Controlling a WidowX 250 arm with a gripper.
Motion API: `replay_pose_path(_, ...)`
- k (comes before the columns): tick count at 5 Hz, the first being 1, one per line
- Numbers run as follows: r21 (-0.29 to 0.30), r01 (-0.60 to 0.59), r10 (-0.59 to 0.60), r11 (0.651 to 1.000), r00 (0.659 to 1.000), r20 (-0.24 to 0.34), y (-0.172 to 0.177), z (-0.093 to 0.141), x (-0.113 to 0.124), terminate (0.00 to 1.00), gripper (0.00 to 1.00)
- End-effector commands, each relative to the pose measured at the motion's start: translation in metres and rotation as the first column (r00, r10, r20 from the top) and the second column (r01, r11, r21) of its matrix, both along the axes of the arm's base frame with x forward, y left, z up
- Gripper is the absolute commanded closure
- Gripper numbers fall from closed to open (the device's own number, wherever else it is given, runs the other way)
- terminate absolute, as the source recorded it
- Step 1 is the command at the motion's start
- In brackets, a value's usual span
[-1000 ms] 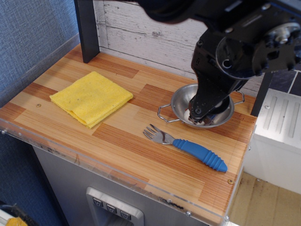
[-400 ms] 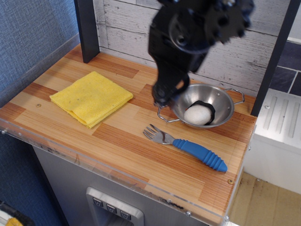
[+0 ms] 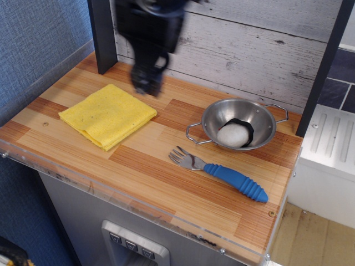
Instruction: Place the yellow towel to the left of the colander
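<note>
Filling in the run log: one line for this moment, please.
gripper: blurred, above towel's far edge | yellow towel: folded, left of colander | fork: in front

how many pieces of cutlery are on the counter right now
1. A fork with a blue handle lies on the wooden counter, just in front of the colander. No other cutlery shows; nothing seems hidden under the yellow towel.

The gripper is motion-blurred — its jaws cannot be made out, open or closed. The arm above it runs off the top edge. A white object hides part of the colander floor.
</note>
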State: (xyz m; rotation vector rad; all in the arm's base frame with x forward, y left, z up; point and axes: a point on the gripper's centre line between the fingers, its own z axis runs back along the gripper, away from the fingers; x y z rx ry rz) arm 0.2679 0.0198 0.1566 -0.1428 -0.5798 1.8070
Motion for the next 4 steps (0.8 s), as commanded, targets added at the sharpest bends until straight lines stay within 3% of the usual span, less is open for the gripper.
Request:
replay_pose_path(1, -0.129, -0.173, 0.175, 0.976, 0.985, 0.004, 0.049, -0.008, -0.003, 0.0, 0.0)
replay_pose_path(3, -0.189, -0.292, 0.281, 0.938, 0.956, -0.082, 0.09, -0.042, 0.001, 0.0, 0.0)
replay_pose_path(4, -0.159, -0.326, 0.309, 0.932, 0.943, -0.12, 0.108, -0.058, 0.006, 0.0, 0.0)
